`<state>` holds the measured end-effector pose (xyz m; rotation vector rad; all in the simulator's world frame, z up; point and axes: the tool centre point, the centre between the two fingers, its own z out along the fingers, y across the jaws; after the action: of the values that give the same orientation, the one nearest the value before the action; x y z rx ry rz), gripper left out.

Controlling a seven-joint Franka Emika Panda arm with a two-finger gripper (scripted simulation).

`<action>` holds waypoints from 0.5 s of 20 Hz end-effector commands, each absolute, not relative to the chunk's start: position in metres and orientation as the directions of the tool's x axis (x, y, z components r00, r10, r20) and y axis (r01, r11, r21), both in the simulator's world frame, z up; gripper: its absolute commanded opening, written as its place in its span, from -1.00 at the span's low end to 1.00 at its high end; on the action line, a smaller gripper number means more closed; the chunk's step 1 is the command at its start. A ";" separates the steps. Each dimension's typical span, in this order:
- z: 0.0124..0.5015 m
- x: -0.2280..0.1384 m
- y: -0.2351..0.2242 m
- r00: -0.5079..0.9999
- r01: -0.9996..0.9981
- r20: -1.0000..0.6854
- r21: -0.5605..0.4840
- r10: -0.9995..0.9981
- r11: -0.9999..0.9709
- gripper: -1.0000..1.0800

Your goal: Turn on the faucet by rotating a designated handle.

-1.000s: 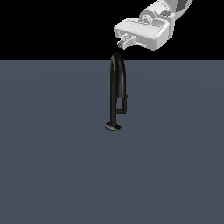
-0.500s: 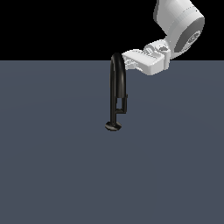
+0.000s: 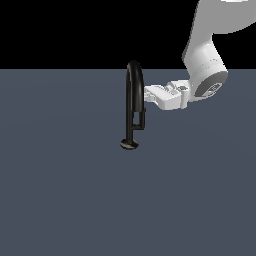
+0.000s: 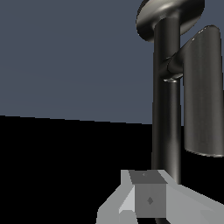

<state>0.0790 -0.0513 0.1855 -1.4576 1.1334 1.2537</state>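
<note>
I'm looking at the grey floor (image 3: 60, 200), with the arm (image 3: 205, 60) reaching in from the exterior view's right. The faucet (image 3: 132, 100) stands upright mid-scene on its small foot. My gripper (image 3: 148, 93) points sideways at the stem, its tip right at the pipe, just above the handle (image 3: 142, 116). On the wrist view the handle (image 4: 201, 92) sits beside the stem; whether the fingers (image 4: 148, 199) are parted or closed, I can't tell.
</note>
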 end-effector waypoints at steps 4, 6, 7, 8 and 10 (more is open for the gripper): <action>0.156 0.083 -0.049 -0.004 -0.992 -1.000 0.008 -0.031 -0.130 -1.00; 0.149 0.083 -0.048 -0.021 -0.993 -1.000 0.023 -0.017 -0.115 -1.00; 0.146 0.083 -0.048 -0.027 -0.994 -1.000 0.029 -0.012 -0.110 -1.00; 0.145 0.083 -0.048 -0.032 -0.994 -0.999 0.033 -0.008 -0.106 -1.00; 0.143 0.083 -0.047 -0.036 -0.994 -0.999 0.037 -0.004 -0.102 -1.00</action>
<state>0.0825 -0.0477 0.1440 -1.2778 1.1860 1.3093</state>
